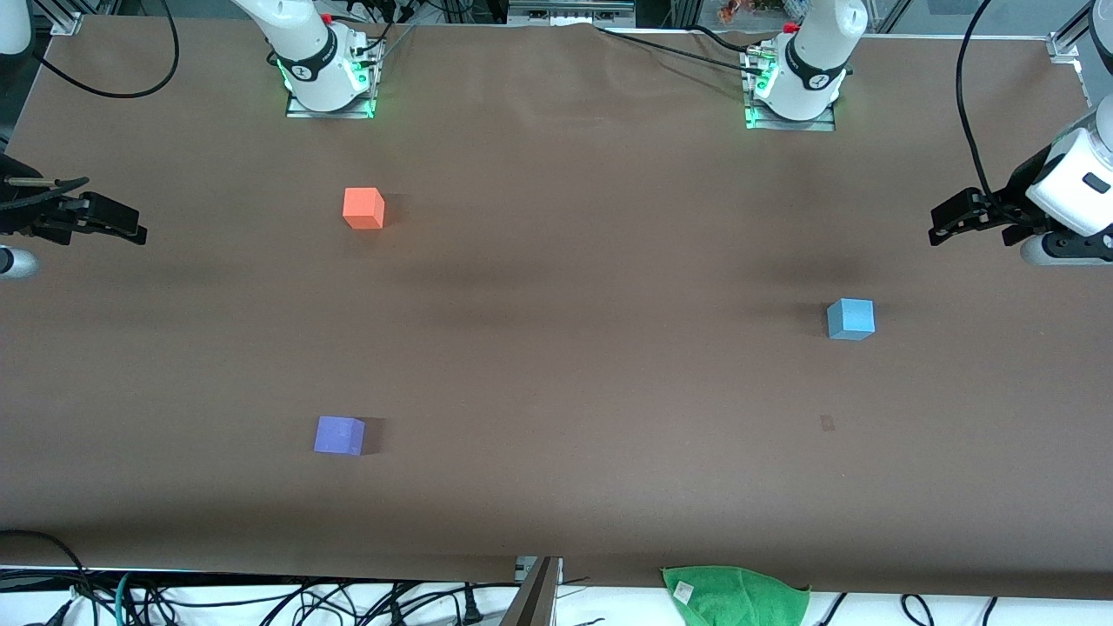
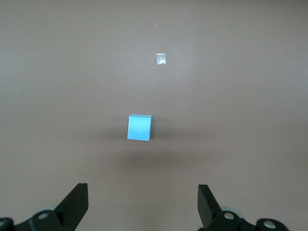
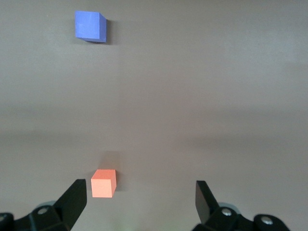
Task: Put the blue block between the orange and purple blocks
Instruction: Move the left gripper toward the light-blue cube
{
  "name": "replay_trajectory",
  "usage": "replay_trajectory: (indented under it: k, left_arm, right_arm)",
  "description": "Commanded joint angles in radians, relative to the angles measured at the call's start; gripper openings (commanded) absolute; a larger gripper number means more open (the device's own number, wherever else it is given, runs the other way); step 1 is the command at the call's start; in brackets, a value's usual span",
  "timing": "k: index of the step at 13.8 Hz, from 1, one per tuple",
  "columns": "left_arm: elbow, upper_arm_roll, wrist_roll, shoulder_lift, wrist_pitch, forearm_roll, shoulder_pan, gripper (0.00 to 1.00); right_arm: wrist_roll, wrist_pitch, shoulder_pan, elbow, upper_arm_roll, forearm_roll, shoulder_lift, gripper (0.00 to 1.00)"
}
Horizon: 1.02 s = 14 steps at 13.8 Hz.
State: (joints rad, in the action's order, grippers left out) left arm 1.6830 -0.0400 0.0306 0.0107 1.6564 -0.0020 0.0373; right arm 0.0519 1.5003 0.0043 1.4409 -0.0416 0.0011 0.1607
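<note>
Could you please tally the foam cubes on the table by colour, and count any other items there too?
Blue block: 1
Orange block: 1
Purple block: 1
Green cloth at the table's edge nearest the front camera: 1
Total: 4

Brown worktop [image 1: 556, 348], matte covering. Green cloth [image 1: 735, 594] crumpled at the worktop edge nearest the front camera, toward the left arm's end, white tag on it. Small tape patch [image 1: 827, 422] stuck flat on the worktop. Black cables [image 1: 261, 600] tangled below that same near edge
</note>
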Motion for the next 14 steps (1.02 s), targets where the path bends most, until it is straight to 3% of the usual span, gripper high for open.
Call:
replay_trajectory:
  k: [1, 14]
  left_arm:
    - [-0.016, -0.001, -0.017, -0.003, -0.018, 0.014, 0.0, 1.0]
    - [-0.026, -0.001, -0.014, 0.005, -0.02, 0.013, 0.003, 1.0]
  right_arm:
    - [0.013, -0.003, 0.0, -0.016, 0.002, -0.003, 0.003, 1.0]
    - [0.013, -0.003, -0.001, -0.016, 0.0, -0.001, 0.005, 1.0]
